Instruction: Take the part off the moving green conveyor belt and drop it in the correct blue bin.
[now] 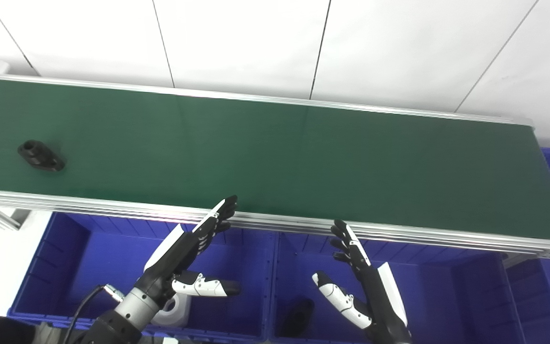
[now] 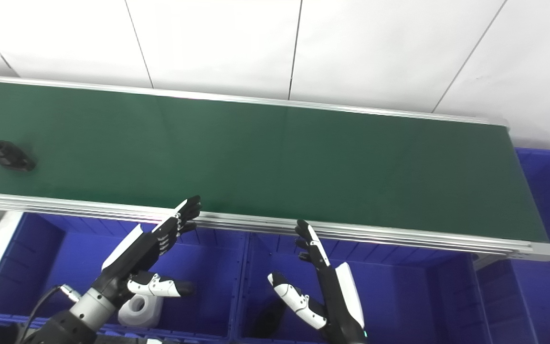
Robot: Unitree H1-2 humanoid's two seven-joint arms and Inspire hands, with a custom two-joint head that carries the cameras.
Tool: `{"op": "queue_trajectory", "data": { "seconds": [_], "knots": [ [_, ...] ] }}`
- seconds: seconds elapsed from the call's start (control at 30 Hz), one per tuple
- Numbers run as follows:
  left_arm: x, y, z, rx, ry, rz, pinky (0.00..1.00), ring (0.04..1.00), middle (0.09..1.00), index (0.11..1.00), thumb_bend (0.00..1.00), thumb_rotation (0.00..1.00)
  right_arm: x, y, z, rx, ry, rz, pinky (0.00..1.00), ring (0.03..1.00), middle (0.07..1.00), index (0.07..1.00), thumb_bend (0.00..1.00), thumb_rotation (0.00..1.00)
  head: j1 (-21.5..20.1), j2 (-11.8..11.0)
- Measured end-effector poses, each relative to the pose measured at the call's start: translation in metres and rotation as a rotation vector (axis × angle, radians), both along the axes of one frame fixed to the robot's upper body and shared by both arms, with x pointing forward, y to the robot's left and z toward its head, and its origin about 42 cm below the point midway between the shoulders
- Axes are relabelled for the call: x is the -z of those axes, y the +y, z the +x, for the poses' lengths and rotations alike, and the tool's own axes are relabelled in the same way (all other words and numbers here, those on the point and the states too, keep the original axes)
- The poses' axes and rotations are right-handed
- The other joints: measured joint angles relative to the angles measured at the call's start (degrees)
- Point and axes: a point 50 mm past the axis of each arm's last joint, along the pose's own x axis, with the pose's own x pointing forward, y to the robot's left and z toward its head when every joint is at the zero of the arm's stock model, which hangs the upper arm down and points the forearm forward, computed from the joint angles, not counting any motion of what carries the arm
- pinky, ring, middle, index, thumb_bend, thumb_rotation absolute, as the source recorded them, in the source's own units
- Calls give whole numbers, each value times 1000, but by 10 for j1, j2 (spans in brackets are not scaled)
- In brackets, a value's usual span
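The black part (image 1: pixel 41 156) lies on the green belt (image 1: pixel 275 157), far to its left end. Both hands, left hand (image 1: pixel 184 253) and right hand (image 1: pixel 358 282), are released, fingers spread, empty, above the blue bins (image 1: pixel 89 248) just before the belt.

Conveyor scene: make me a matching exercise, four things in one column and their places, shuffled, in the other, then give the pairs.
Things
1. black part on the belt
2. white part
3. black part in a bin
4. left hand

Places
A. in the blue bin under the right hand
B. far left on the green belt
C. open, above the left blue bin, fingertips near the belt's near rail
D. in the left blue bin, by the left wrist

Pairs: 1-B, 2-D, 3-A, 4-C
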Motion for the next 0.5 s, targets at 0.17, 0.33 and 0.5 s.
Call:
{"op": "queue_trajectory", "data": {
  "seconds": [0.17, 0.33, 0.5],
  "knots": [
    [0, 0, 0, 1, 1, 0, 959, 1000, 1000, 1000, 727, 464, 0, 0, 0, 0, -2, -6, 809, 884, 928, 969, 664, 726, 1, 0],
    [0, 1, 0, 6, 3, 3, 950, 1000, 1000, 1000, 728, 463, 0, 0, 0, 0, -2, -6, 814, 885, 928, 967, 666, 720, 1, 0],
    [0, 1, 0, 10, 5, 4, 948, 1000, 1000, 1000, 723, 457, 0, 0, 0, 0, -1, -5, 816, 887, 931, 969, 672, 724, 0, 0]
  ]
}}
